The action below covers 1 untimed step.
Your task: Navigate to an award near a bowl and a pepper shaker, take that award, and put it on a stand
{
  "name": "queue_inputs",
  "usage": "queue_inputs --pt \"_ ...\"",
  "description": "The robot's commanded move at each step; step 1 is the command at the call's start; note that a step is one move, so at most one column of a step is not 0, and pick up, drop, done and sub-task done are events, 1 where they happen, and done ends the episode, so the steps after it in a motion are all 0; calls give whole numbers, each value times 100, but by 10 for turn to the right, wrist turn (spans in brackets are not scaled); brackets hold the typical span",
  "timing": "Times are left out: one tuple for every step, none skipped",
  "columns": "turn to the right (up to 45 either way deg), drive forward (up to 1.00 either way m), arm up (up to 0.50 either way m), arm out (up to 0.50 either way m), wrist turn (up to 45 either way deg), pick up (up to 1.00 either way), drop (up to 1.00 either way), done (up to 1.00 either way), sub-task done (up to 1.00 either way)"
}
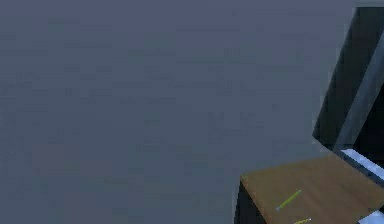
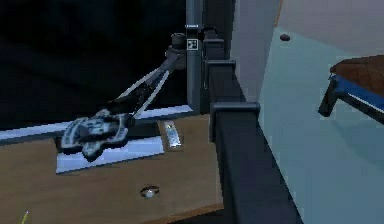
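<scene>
The end effector [image 2: 112,106], with thin dark fingers angling down from the dark square arm [image 2: 235,150], ends at a dark, white-patterned lumpy object [image 2: 95,133]. This object lies on a pale rectangular sheet [image 2: 130,152] on the brown wooden worktop [image 2: 60,190]. Whether the end effector has hold of it, or how its fingers are set, cannot be told. A small silvery oblong [image 2: 173,135] lies just beside the sheet, and a small ring-shaped thing [image 2: 150,188] sits apart on bare wood.

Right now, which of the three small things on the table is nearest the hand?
The dark-and-white patterned thing on the pale mat: the hand ends closest to it. The silver oblong and round thing lie farther off.
</scene>
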Motion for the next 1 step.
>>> queue_inputs --pt "0 0 0 0 0 0 100 0 0"
